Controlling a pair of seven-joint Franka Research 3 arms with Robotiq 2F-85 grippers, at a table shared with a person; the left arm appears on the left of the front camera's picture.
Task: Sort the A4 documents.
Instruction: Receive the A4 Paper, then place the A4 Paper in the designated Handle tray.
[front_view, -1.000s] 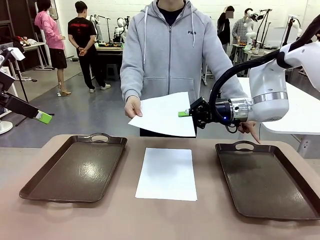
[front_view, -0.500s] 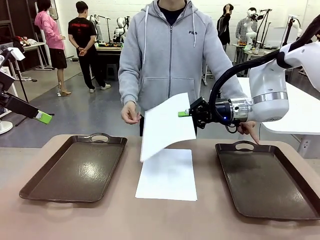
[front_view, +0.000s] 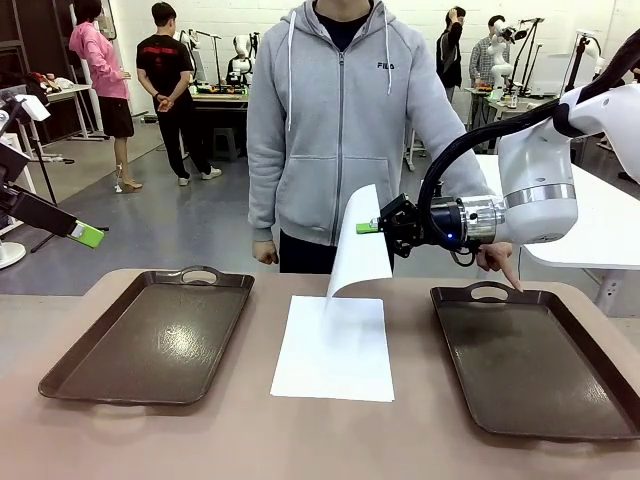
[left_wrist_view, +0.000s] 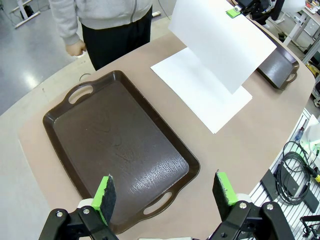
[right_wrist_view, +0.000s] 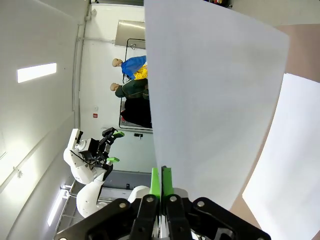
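Note:
Above the table's middle, my right gripper (front_view: 372, 228) (right_wrist_view: 161, 184) is shut on the edge of one white A4 document (front_view: 358, 243) (right_wrist_view: 210, 100), which hangs down from it, curled and almost edge-on. In the left wrist view the same held sheet (left_wrist_view: 220, 40) hangs under that gripper (left_wrist_view: 232, 11). A second A4 document (front_view: 335, 347) (left_wrist_view: 195, 95) (right_wrist_view: 290, 165) lies flat on the table between the two trays. My left gripper (left_wrist_view: 165, 190) (front_view: 88, 236) is open, high above the left tray's near end, with nothing in it.
A dark brown handled tray (front_view: 150, 335) (left_wrist_view: 120, 150) lies on the left and another (front_view: 530, 360) (left_wrist_view: 277, 70) on the right. A person in a grey hoodie stands at the far edge, one hand (front_view: 265, 252) lowered, the other (front_view: 497, 260) by the right tray's handle.
The person let go of the sheet and lowered that hand. The sheet swung down from nearly flat and now hangs from my right gripper. Neither arm moved.

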